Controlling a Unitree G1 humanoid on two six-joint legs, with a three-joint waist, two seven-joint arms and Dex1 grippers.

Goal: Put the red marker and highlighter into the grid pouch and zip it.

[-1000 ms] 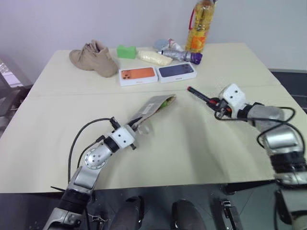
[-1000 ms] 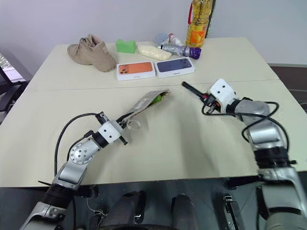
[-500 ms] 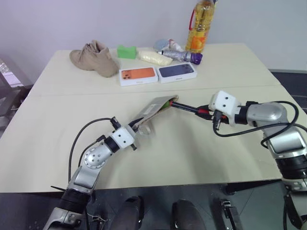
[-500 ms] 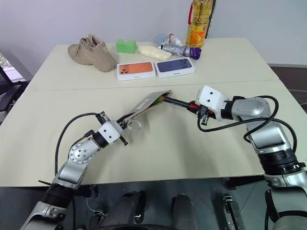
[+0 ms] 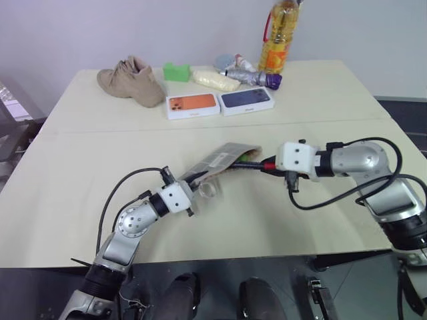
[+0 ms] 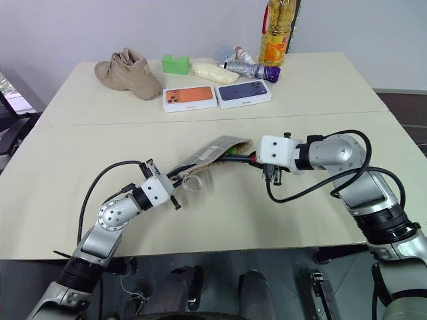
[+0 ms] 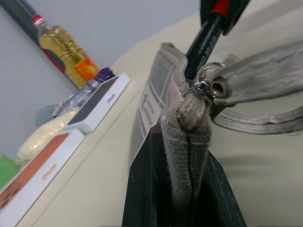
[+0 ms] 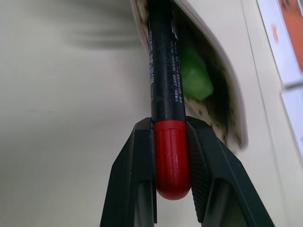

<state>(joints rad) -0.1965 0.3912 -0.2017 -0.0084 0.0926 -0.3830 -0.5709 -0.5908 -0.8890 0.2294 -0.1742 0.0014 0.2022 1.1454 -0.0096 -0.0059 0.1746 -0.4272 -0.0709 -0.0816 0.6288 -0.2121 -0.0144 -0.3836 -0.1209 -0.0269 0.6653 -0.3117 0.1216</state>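
Observation:
The grid pouch [image 5: 222, 157] is held tilted above mid-table, its open mouth toward my right arm. My left gripper [image 7: 185, 156] is shut on the pouch's near end, beside the zipper's ring pull [image 7: 209, 85] and a strap loop. My right gripper [image 8: 171, 130] is shut on the red end of the red marker [image 8: 164, 71]. The marker's black half reaches into the pouch mouth. The highlighter [image 8: 196, 78] shows its green cap inside the pouch, next to the marker. In the head views the right gripper [image 6: 256, 159] is just right of the pouch mouth.
At the back of the table [image 5: 80, 173] are a tan shoe [image 5: 130, 80], a green block [image 5: 176, 71], an orange phone box [image 5: 192, 105], a dark blue phone box [image 5: 245, 99], a pale bag, a purple-capped tube and an oil bottle [image 5: 277, 37].
My right gripper has carried the red marker leftward from the table's right side to the pouch. The marker's black end is now inside the mouth. The left gripper has kept hold of the pouch.

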